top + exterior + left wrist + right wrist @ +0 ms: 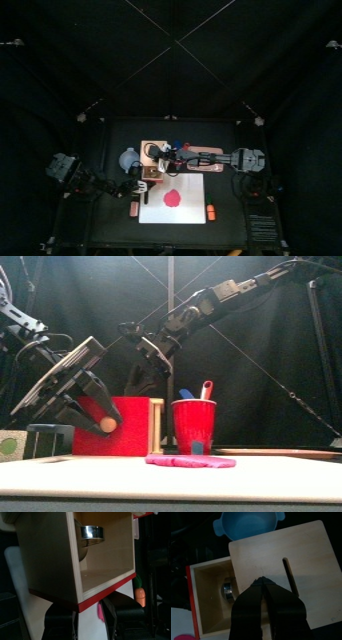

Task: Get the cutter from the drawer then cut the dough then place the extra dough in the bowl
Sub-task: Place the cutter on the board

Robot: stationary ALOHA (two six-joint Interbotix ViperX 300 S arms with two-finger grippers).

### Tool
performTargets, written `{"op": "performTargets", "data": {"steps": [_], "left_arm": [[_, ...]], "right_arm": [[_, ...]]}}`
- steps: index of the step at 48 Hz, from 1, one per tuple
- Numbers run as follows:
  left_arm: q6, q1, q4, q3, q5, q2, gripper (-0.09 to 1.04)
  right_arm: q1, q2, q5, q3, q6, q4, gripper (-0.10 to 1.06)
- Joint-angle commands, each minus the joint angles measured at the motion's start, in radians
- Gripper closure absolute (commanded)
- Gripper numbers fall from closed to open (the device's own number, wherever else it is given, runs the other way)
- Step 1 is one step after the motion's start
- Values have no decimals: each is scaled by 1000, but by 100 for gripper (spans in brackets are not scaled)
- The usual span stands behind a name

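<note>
- Nearest, in front of the wooden box (298, 552), the flat pink dough (191, 461) lies on the white cutting board (197, 185).
- A red cup (194, 426) holding a blue and a red toy knife stands behind the dough, just right of the drawer.
- The left claw (91, 604) pinches the knob on the red drawer front (127, 421), one jaw on each side. The drawer stands open toward the front of the box.
- The round metal cutter (92, 533) lies inside the open drawer at its inner end, touched by neither claw.
- The right claw (264, 581) hangs over the box's front edge above the open drawer, jaws pressed together and holding nothing.
- The blue-grey bowl (248, 524) sits on the surface (227, 135) just beside the box, on its left.
</note>
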Motion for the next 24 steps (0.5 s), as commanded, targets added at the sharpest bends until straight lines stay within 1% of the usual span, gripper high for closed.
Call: {"op": "performTargets", "data": {"steps": [1, 6, 10, 24], "left_arm": [[6, -14, 31, -11, 3, -18, 25], [5, -15, 83, -2, 3, -37, 20], [2, -15, 100, 6, 3, -51, 18], [5, -21, 104, 60, 3, -124, 18]], "right_arm": [[3, 29, 32, 12, 3, 0, 94], [3, 29, 32, 12, 2, 0, 94], [3, 29, 32, 11, 2, 0, 94], [5, 32, 28, 12, 2, 0, 94]]}}
